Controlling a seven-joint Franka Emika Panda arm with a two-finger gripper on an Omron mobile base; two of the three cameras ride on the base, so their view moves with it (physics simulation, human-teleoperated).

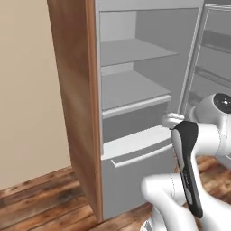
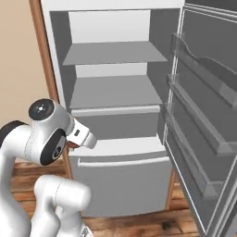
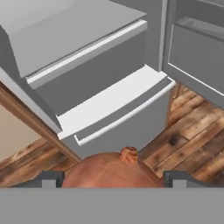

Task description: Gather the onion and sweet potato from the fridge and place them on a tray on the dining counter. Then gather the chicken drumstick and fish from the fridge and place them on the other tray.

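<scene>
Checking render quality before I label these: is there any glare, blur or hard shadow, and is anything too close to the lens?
Left base view: flat, even light, soft-edged, no glare on the fridge. Right base view: the same, shelves faintly shaded, no hard shadows. Hand view: the onion sits very close between the fingertips, cut off at the bottom; the floor looks slightly soft.
</scene>
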